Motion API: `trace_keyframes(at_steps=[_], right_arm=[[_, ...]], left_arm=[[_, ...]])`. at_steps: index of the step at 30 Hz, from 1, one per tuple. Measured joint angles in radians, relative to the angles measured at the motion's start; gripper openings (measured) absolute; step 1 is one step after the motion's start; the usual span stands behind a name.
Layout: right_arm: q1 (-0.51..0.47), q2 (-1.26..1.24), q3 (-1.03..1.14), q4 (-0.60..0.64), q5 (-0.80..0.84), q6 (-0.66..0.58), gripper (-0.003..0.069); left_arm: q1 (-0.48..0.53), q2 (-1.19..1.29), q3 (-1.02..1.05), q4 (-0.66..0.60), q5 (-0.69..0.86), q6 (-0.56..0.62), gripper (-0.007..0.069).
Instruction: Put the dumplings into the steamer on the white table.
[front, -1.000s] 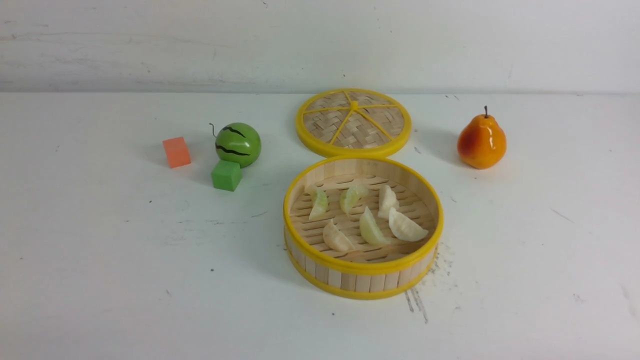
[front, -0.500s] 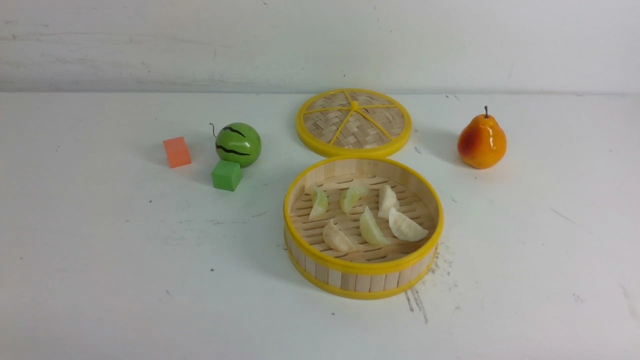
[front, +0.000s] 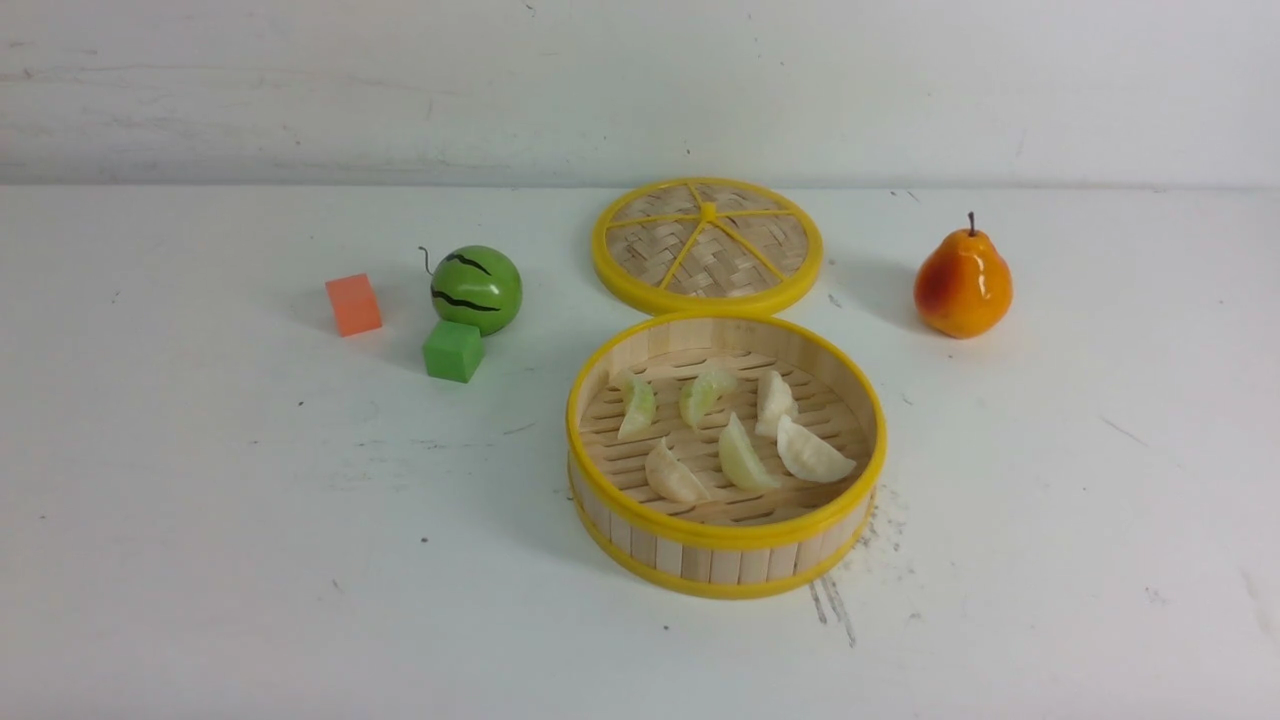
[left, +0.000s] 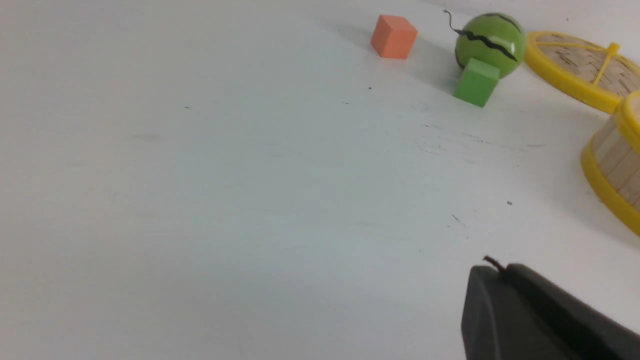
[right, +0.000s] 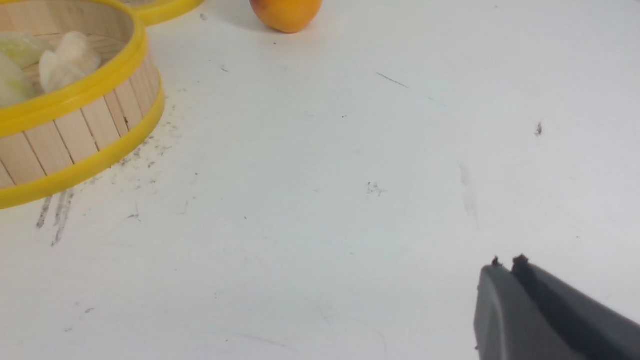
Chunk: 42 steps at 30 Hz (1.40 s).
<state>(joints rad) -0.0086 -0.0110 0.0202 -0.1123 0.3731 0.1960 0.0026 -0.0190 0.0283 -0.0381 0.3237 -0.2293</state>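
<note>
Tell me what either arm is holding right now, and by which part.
Nothing is held: the jaws of the left gripper are shut on nothing, and no object shows at the right gripper either.

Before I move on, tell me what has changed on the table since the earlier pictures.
Nothing visibly changed in the front view. The six dumplings stayed in the steamer, and the woven lid, pear, melon and two cubes kept their places. The earlier pictures show neither gripper, so I cannot compare those.
</note>
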Motion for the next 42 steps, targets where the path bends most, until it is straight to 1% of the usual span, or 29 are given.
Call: trace_keyframes(at_steps=[7,42], right_arm=[[0.000,0.000,0.000,0.000,0.000,0.000,0.0025],[0.000,0.000,-0.001,0.000,0.003,0.000,0.0078]], left_arm=[[-0.009,0.000,0.000,0.021,0.057,-0.001,-0.0014],[-0.009,0.000,0.000,0.025,0.061,-0.001,-0.0014]])
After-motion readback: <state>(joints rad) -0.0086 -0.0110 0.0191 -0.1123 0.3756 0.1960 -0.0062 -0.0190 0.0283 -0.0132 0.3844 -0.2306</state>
